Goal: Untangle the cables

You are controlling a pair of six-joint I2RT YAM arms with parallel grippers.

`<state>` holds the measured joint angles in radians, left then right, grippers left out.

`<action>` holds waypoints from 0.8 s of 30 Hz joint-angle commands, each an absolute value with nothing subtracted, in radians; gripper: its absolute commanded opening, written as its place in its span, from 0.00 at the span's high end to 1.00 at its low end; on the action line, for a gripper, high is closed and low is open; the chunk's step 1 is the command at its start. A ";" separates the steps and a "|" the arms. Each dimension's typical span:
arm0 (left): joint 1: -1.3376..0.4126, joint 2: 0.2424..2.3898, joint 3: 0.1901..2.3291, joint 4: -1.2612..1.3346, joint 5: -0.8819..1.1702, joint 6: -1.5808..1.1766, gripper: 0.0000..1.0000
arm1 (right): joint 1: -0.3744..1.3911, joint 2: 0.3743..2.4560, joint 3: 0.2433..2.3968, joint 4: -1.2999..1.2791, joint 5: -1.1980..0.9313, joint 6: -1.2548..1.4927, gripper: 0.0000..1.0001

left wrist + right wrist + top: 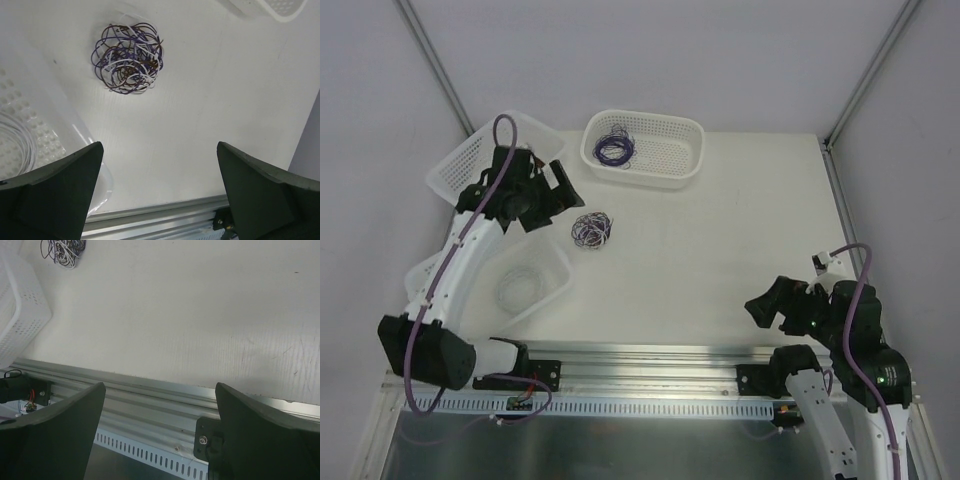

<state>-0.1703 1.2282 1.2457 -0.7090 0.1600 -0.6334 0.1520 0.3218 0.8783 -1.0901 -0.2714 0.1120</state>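
The white worktop (740, 240) carries everything. The left arm (460, 255) reaches from the near left corner towards the far left corner. The left gripper (159, 150) is spread wide and holds nothing, hanging over bare surface near the cables (128, 59). The right arm (840, 350) is folded at the near right corner. The right gripper (160, 387) is also spread wide and empty, above bare worktop towards the near edge.

There are three white perforated baskets:
- The far basket (685, 165), at the middle of the far edge, holds a purple coil (614, 150).
- The corner basket (455, 165) sits at the far left corner, partly under the left arm.
- The near-left basket (555, 275), by the left edge, holds a whitish coil (518, 290).

The cables are a knotted clump of purple, brown and whitish wire. They lie on open worktop left of centre, between the far basket and the near-left basket, touching neither.
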 commanded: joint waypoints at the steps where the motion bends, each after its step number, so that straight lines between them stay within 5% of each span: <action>1: -0.251 1.382 1.386 -0.695 0.017 -0.604 0.01 | 0.149 0.305 0.896 -1.109 -0.209 0.110 0.03; 10: -0.334 1.816 1.604 -0.695 -0.149 -0.617 0.01 | 0.149 0.256 0.844 -1.077 -0.250 0.110 0.03; 19: -0.397 2.108 1.674 -0.695 -0.083 -0.633 0.19 | 0.147 0.230 0.822 -1.071 -0.275 0.075 0.03; 23: -0.455 2.129 1.646 -0.692 -0.069 -0.629 0.41 | 0.147 0.225 0.804 -1.068 -0.258 0.071 0.03; 24: -0.494 2.128 1.643 -0.693 -0.071 -0.623 0.53 | 0.147 0.227 0.801 -1.063 -0.258 0.072 0.03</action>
